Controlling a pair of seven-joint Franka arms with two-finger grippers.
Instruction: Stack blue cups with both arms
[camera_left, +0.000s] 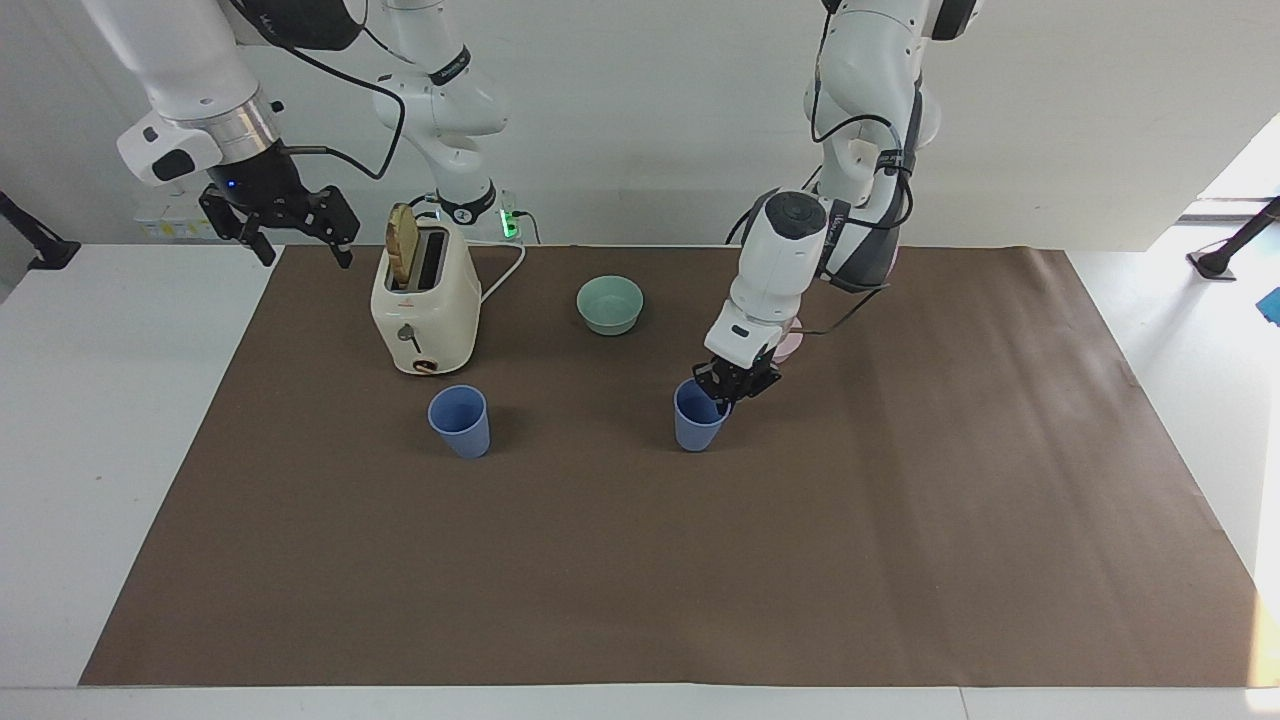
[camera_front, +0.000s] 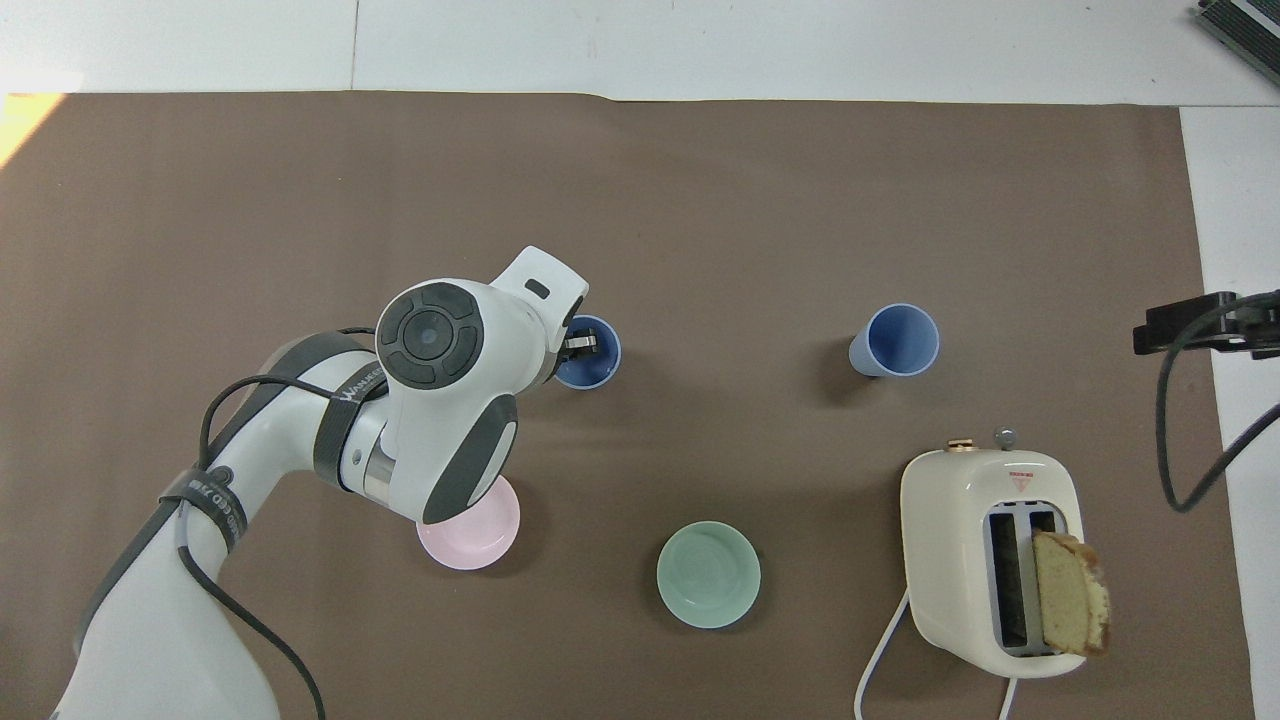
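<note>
My left gripper is shut on the rim of one blue cup, one finger inside and one outside. It holds the cup upright at mat level near the middle of the table; I cannot tell whether its base touches the mat. That cup and the gripper also show in the overhead view. The other blue cup stands upright and alone on the mat, farther from the robots than the toaster; it shows in the overhead view too. My right gripper waits open and empty, raised over the mat's edge beside the toaster, and shows in the overhead view.
A cream toaster with a bread slice in one slot stands toward the right arm's end. A teal-green bowl sits nearer to the robots. A pink bowl is partly covered by the left arm. A brown mat covers the table.
</note>
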